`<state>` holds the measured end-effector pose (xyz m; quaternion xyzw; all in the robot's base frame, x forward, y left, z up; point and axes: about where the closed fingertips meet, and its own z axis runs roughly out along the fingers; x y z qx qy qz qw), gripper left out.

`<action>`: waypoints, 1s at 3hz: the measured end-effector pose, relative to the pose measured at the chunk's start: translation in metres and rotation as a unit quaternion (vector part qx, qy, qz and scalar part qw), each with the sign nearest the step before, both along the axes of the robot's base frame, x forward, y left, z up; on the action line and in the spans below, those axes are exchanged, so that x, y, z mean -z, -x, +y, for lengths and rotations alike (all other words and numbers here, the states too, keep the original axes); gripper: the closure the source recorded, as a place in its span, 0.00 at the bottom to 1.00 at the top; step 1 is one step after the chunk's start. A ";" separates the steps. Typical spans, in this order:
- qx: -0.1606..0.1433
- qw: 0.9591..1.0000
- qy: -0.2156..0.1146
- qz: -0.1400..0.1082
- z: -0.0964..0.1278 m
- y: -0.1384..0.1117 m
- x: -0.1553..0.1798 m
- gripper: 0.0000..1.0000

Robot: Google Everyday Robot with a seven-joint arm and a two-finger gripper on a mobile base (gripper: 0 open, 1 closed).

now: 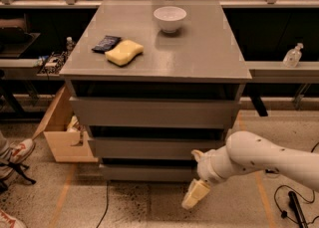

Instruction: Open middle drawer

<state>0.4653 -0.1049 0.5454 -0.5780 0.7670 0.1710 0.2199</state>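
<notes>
The middle drawer [149,148] is the second of three flat grey fronts on the grey cabinet; it sits flush, shut, with a dark gap above it. My gripper [195,194] hangs at the end of the white arm [259,158], low at the cabinet's front right. It is in front of the bottom drawer [144,173], below the middle drawer's right part, pointing down and left toward the floor.
On the cabinet top [209,48] lie a white bowl [170,19], a yellow sponge [124,53] and a dark packet [105,43]. A cardboard box [62,132] stands on the floor at the left. A shoe [15,155] is at far left; cables [289,202] lie at right.
</notes>
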 end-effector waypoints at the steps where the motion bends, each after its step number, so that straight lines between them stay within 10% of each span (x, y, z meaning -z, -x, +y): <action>1: 0.024 0.999 -0.019 -0.044 0.015 -0.031 0.020 0.00; 3: 0.015 0.998 -0.020 -0.057 0.017 -0.034 0.023 0.00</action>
